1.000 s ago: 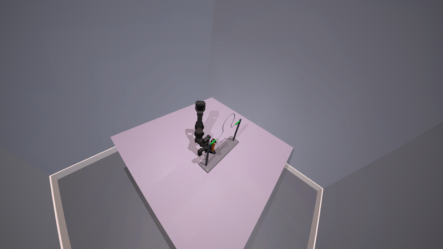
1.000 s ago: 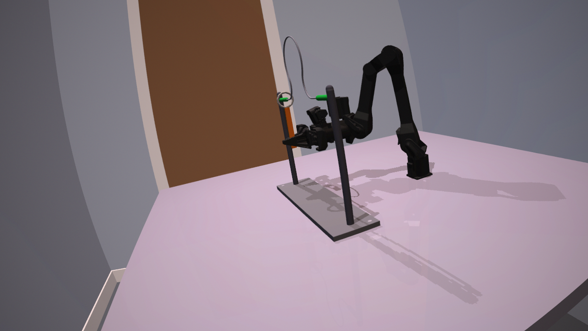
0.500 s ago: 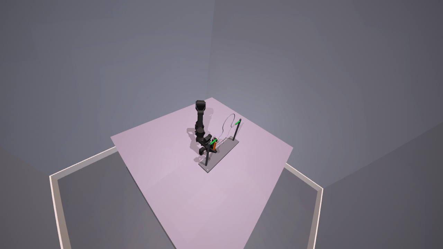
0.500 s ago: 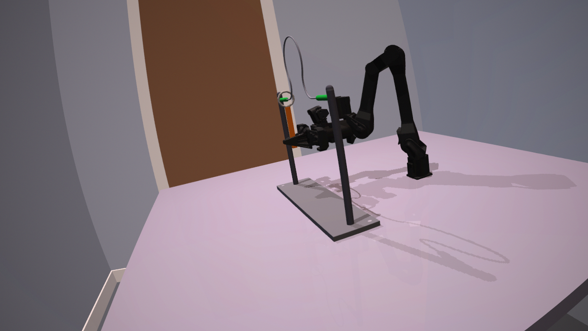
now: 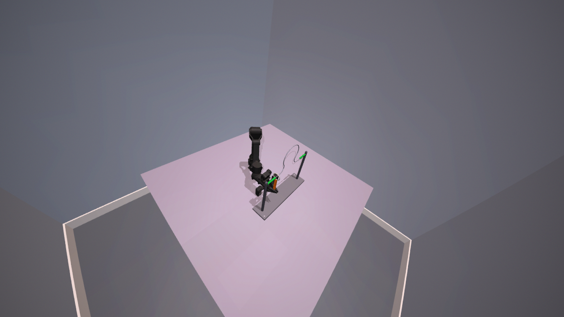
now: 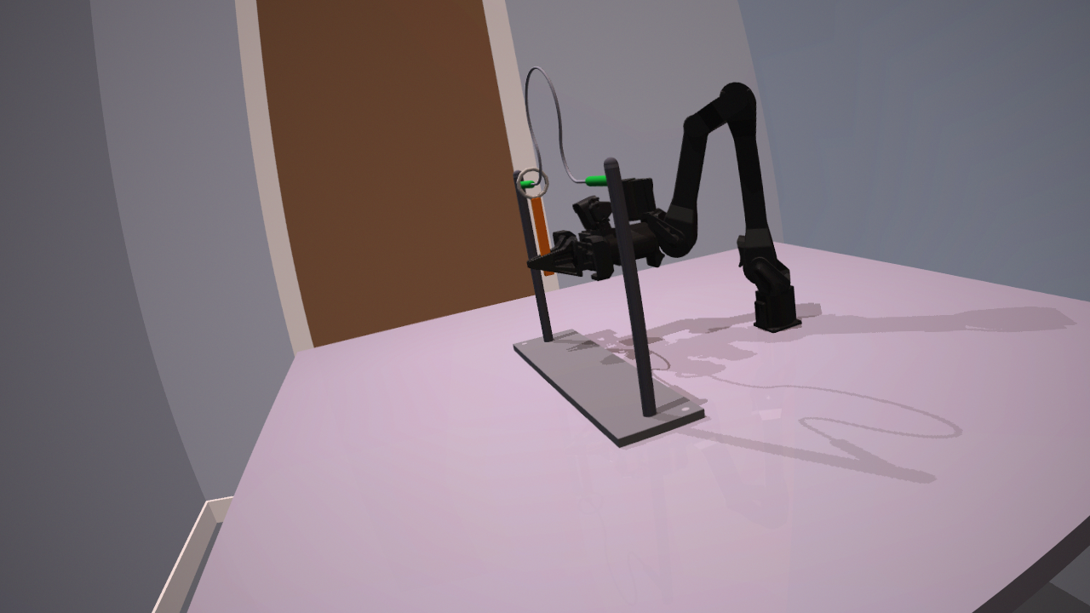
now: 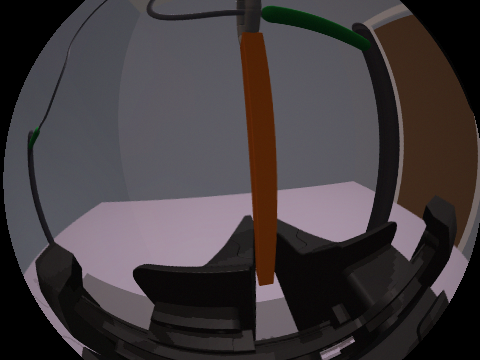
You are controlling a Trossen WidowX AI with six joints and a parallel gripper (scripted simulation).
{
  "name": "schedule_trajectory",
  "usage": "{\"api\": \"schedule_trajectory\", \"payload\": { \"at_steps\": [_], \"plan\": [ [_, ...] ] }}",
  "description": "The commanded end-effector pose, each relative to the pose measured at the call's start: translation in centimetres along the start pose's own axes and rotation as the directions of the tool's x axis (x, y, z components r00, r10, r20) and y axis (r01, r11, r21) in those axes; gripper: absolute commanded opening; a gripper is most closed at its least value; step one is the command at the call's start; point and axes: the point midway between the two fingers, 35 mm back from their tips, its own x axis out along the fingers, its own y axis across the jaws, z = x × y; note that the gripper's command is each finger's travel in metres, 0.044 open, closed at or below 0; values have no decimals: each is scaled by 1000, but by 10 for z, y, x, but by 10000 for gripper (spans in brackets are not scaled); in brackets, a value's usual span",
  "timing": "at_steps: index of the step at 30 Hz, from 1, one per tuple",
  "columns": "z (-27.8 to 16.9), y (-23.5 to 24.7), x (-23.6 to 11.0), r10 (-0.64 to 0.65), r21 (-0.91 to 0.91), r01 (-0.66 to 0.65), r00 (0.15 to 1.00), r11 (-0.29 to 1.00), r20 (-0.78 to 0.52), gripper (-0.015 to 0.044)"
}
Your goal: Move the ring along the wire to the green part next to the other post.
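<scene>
Hidden: in the top view the arm (image 5: 255, 157) covers little of the handle (image 5: 274, 183).
Gripper (image 7: 266, 260): closed on the handle's lower end.
Ring (image 6: 533, 182): around the green part (image 6: 526, 183), near its grey-wire end, beside the far post (image 6: 533, 251).
Wire (image 6: 545, 114): loops upward, apart from the ring.
Room: the base plate (image 6: 587, 388) lies well inside the table (image 6: 427, 488) edges.

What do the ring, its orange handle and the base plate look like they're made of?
Ring: pale grey with a light sheen, probably metal. Orange handle, clamped in the jaws: flat matte strip, likely plastic or painted. Base plate: thin dull grey slab with corner screws, possibly metal or plastic.
</scene>
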Motion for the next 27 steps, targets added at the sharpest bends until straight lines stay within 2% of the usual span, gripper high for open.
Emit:
{"api": "schedule_trajectory", "payload": {
  "at_steps": [1,15,27],
  "plan": [
    [-2,7,-1,-3,22,3,1000,1000,-5,-150],
    [-1,34,-1,-2,133,2,1000,991,-5,-150],
    [8,70,-1,-1,343,2,1000,939,-4,-150]
  ]
}}
